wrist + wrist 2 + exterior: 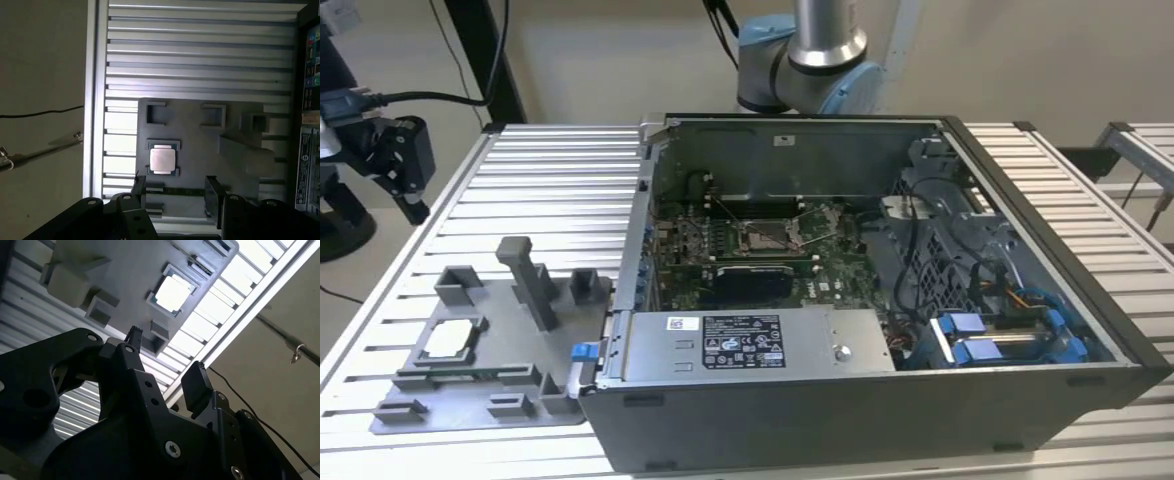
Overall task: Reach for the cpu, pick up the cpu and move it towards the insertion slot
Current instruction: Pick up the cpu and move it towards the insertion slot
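Nearest the exterior camera stands the open computer case (854,400), resting on the slatted metal table (547,170). A grey fixture plate (494,335) lies just beside it on the exterior view's left. In the first wrist view the gripper (175,177) hangs over that plate, fingers spread and holding nothing. Inside the case, the insertion slot (765,237) sits on the green motherboard. The cpu (163,161) rests flat in the plate's square holder, clear of the fingertips.
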You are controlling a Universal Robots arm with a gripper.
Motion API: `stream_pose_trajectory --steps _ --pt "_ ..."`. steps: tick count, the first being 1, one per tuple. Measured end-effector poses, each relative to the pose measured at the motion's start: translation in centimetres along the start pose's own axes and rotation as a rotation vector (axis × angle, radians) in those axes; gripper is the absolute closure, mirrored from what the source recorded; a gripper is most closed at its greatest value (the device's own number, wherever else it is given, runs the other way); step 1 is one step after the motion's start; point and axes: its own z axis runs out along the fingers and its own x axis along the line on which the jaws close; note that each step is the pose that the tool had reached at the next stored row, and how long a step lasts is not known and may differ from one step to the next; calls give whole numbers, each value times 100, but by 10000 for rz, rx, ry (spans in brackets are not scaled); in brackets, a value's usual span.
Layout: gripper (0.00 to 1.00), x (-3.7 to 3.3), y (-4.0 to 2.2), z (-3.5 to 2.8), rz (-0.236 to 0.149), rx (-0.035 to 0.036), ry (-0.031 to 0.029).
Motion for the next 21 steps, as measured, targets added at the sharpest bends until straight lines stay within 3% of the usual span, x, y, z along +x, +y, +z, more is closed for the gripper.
stream_pose_trajectory --steps 12,21 --pt "0 4 0 7 0 0 0" --pt "0 4 -4 99 1 -1 13"
